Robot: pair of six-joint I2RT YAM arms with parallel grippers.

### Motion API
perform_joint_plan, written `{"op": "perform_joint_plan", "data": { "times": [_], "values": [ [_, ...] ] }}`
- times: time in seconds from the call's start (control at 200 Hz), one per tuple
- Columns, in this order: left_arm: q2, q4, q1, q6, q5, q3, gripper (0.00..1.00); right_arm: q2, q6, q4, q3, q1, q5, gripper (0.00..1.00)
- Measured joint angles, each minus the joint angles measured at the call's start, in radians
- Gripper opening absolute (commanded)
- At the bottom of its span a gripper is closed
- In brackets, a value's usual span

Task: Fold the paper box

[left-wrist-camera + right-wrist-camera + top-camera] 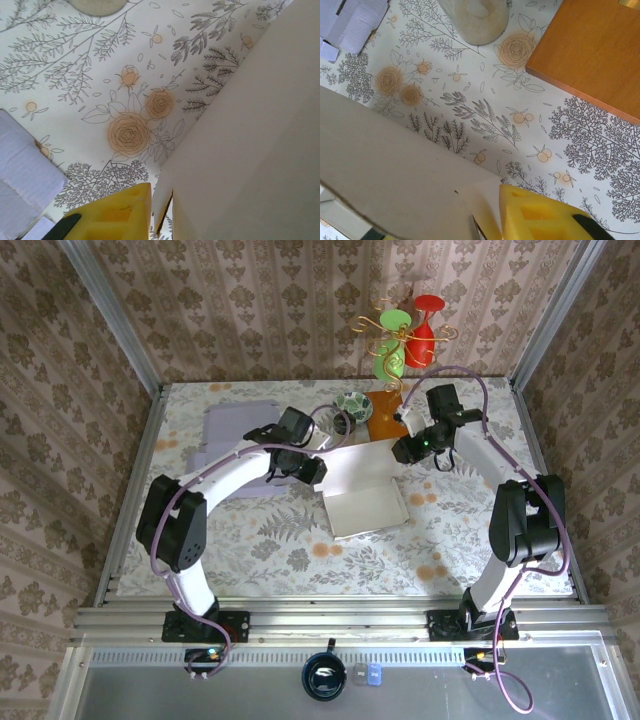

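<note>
The white paper box (366, 506) lies open in the middle of the table, with its lid panel (358, 462) raised at the back. My left gripper (312, 472) is at the lid's left corner. In the left wrist view its yellow finger (117, 215) presses against a small side flap (162, 200) of the box (250, 150); the other finger is hidden behind the panel. My right gripper (405, 448) is at the lid's right corner. There, one yellow finger (540, 215) lies against the corner flap (487, 200) of the lid (395, 170). Both grippers are still partly open around the cardboard.
Flat lavender cardboard (240, 425) lies at the back left, just behind the left arm. A patterned bowl (353, 403) and an orange wooden base (383, 412) stand right behind the lid. A wire stand holds red and green goblets (410, 335). Walls enclose three sides.
</note>
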Motion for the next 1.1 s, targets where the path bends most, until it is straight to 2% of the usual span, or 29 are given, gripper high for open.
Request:
{"op": "perform_joint_plan", "data": {
  "times": [0.2, 0.425, 0.595, 0.68, 0.905, 0.995, 1.1],
  "values": [
    [0.000, -0.017, -0.013, 0.002, -0.027, 0.018, 0.19, 0.000, 0.000, -0.002, 0.000, 0.006, 0.014, 0.19],
    [0.000, -0.046, -0.015, 0.002, -0.046, 0.019, 0.22, 0.000, 0.000, -0.002, 0.000, 0.016, 0.027, 0.17],
    [0.000, -0.046, -0.015, 0.002, -0.053, 0.019, 0.18, -0.001, 0.000, -0.002, 0.000, 0.018, 0.039, 0.14],
    [0.000, -0.046, -0.015, 0.003, -0.055, 0.019, 0.10, -0.001, 0.000, -0.002, 0.000, 0.020, 0.039, 0.13],
    [0.000, -0.046, -0.019, 0.005, -0.064, 0.023, 0.00, -0.004, 0.003, 0.001, 0.000, 0.031, 0.055, 0.06],
    [0.005, -0.049, -0.022, 0.000, -0.079, 0.034, 0.00, -0.009, 0.013, 0.002, 0.000, 0.037, 0.072, 0.00],
    [0.017, -0.054, -0.028, -0.031, -0.109, 0.052, 0.00, -0.026, 0.053, 0.003, -0.003, 0.053, 0.113, 0.00]
  ]
}}
